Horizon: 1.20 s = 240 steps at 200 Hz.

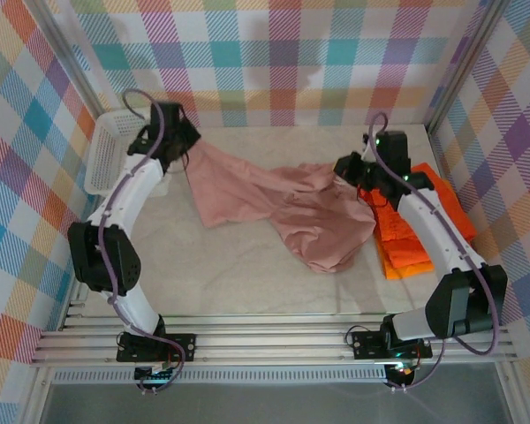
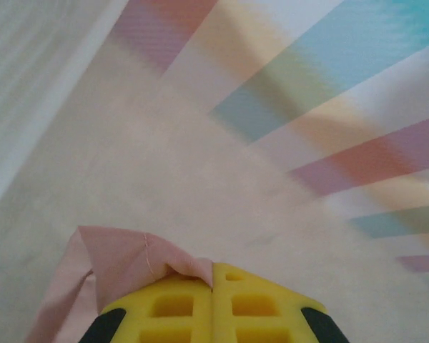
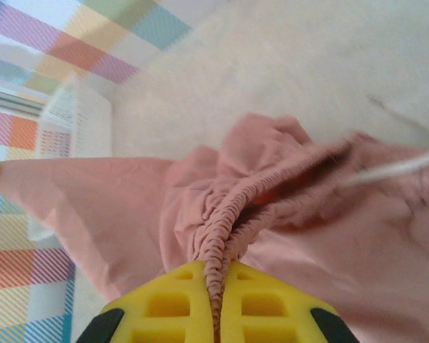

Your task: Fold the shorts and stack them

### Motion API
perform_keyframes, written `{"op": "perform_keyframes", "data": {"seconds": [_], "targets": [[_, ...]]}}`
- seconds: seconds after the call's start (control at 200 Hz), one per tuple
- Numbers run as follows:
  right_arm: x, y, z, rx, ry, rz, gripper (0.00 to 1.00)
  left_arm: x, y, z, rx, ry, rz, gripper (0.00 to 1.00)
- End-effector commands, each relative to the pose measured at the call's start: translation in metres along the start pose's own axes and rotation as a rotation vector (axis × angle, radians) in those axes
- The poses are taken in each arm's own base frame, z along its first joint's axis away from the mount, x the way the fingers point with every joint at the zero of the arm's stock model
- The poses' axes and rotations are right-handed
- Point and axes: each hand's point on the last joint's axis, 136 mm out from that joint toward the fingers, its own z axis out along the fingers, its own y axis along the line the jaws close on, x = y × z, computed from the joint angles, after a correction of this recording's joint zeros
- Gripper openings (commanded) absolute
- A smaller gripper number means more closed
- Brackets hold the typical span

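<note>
No text, label, brand, number or sign can be read on anything in these views.

Pastel plaid walls (image 1: 283,53) on three sides; pale cream tabletop (image 1: 238,274).
</note>
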Motion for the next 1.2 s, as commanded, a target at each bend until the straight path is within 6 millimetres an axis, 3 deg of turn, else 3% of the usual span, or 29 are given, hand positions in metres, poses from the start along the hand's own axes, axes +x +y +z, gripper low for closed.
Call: {"op": "perform_keyframes", "data": {"seconds": [0.0, 0.13, 0.27, 0.455, 0.585, 0.645, 0.785, 0.895, 1.195], "targets": [[-0.044, 0.043, -0.014, -0.091, -0.077, -0.073, 0.0, -0.069, -0.038, -0.075, 0.065, -0.148, 0.07, 0.0], [-0.086, 0.094, -0.038, -0.192, -0.161, -0.113, 0.0, -0.12, -0.072, -0.136, 0.153, -0.26, 0.073, 0.0], [-0.114, 0.147, -0.089, -0.325, -0.3, -0.179, 0.0, -0.154, -0.099, -0.206, 0.257, -0.379, 0.086, 0.0], [-0.111, 0.181, -0.165, -0.424, -0.481, -0.297, 0.0, -0.168, -0.111, -0.285, 0.358, -0.495, 0.112, 0.0], [-0.094, 0.178, -0.193, -0.416, -0.536, -0.358, 0.0, -0.171, -0.106, -0.322, 0.36, -0.562, 0.134, 0.0], [-0.084, 0.168, -0.189, -0.382, -0.517, -0.365, 0.0, -0.17, -0.1, -0.331, 0.345, -0.58, 0.137, 0.0], [-0.064, 0.136, -0.17, -0.296, -0.446, -0.337, 0.0, -0.159, -0.084, -0.325, 0.313, -0.581, 0.144, 0.0], [-0.049, 0.127, -0.157, -0.315, -0.387, -0.308, 0.0, -0.157, -0.076, -0.326, 0.284, -0.596, 0.149, 0.0], [-0.011, 0.152, -0.151, -0.457, -0.264, -0.277, 0.0, -0.185, -0.085, -0.374, 0.276, -0.715, 0.16, 0.0]]}}
